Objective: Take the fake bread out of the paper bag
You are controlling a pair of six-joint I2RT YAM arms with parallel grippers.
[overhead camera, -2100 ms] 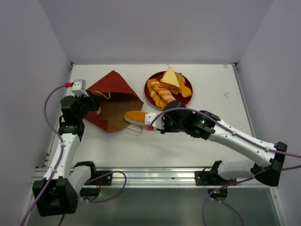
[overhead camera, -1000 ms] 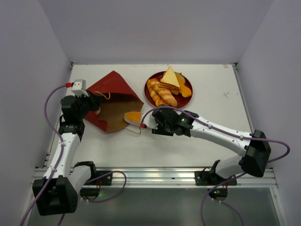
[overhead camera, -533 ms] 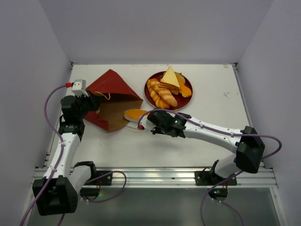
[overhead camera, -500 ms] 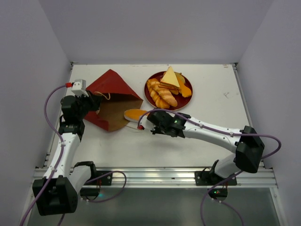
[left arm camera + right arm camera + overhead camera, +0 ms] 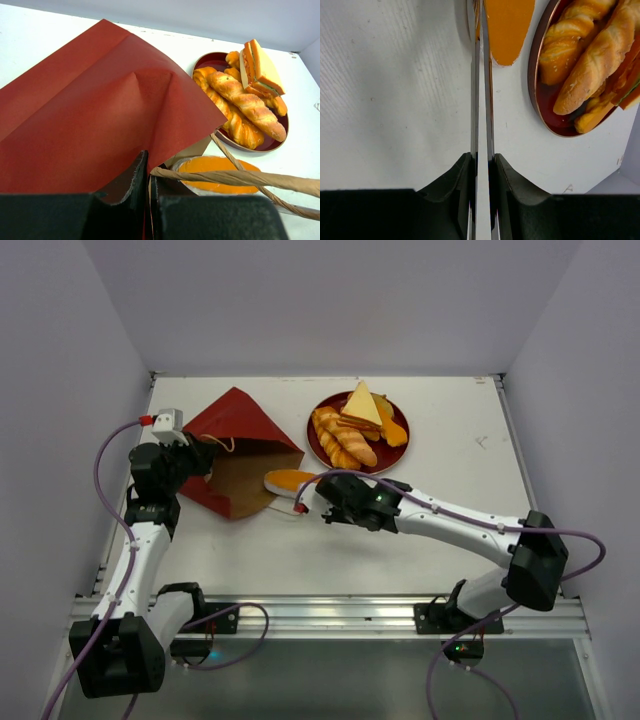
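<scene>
the left arm rises from its base at the near left and bends in toward the paper bag (image 5: 238, 425), which lies on its side at the left of the table (image 5: 450, 410) with its brown mouth facing right. the left gripper (image 5: 197, 462) is clamped on the bag's near left edge, red paper pinched between jaws that stand almost together, and a cord handle (image 5: 235, 177) runs across just in front of it. the right arm reaches low across the table from the near right, elbow out to the right and forearm stretched leftward. the right gripper (image 5: 304, 500) points steeply down at the bag's mouth, its jaws drawn nearly together and pinching the near end of the long bun (image 5: 288, 481). that bun lies on the table just outside the mouth. behind it, the dark red plate (image 5: 212, 60) holds the braided loaf (image 5: 245, 105), the sandwich wedge (image 5: 260, 65) and other breads.
</scene>
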